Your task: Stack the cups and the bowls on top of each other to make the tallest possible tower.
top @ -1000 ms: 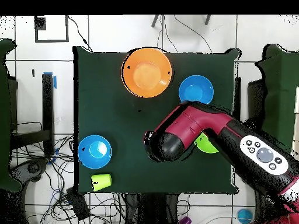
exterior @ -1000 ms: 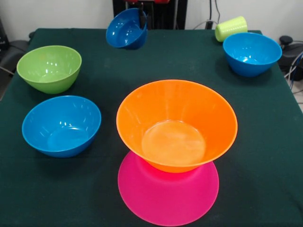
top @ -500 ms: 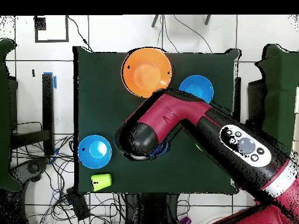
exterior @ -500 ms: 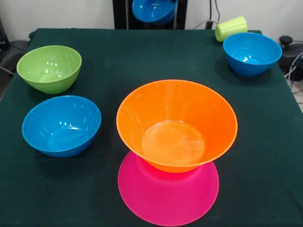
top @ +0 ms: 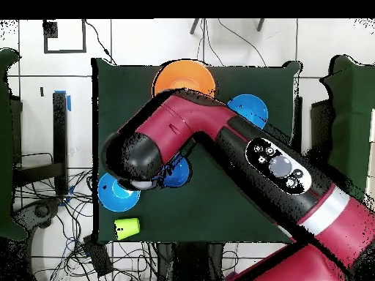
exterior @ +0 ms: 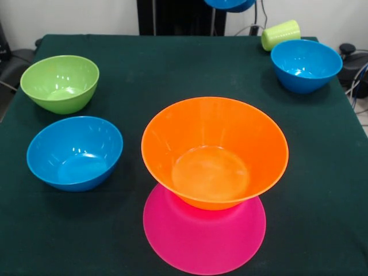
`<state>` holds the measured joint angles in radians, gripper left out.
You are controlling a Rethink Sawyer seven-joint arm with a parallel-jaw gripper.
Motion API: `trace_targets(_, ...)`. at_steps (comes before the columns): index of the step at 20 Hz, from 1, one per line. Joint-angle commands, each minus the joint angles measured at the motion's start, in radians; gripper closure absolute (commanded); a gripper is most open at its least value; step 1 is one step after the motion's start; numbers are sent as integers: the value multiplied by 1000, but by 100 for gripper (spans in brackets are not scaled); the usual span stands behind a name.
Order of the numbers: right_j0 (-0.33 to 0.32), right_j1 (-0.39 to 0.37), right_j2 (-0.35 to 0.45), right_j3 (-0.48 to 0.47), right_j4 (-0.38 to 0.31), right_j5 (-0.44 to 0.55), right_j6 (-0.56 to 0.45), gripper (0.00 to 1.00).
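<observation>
I have the small dark-blue bowl [exterior: 229, 4] raised high off the bench, though the end effector's grip is hidden from me, and in the front view the orange bowl [exterior: 214, 152] sits toward six o'clock from it.

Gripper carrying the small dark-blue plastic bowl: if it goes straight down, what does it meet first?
Probably the bare dark green tablecloth, beside the medium blue plastic bowl; its height makes this uncertain.

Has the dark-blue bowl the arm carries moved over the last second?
Yes. In the front view the dark-blue bowl has risen and shifted right, toward the yellow-green cup; only its bottom shows at the top edge. The orange bowl has stayed put.
</observation>
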<state>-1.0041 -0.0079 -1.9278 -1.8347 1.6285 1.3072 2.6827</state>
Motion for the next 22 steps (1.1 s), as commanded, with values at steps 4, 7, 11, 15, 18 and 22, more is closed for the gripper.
trace_targets(4, 89, 29, 8, 206, -25, 115, 55, 100)
trace_targets(7, 89, 67, 10, 223, -106, 54, -24, 100)
trace_targets(11, 74, 99, 33, 225, -153, 15, -65, 100)
trace_targets(15, 101, 136, 50, 295, -203, 10, -165, 100)
trace_targets(18, 115, 168, 57, 327, -242, -6, -184, 100)
trace_targets(22, 128, 201, 78, 360, -288, -22, -188, 100)
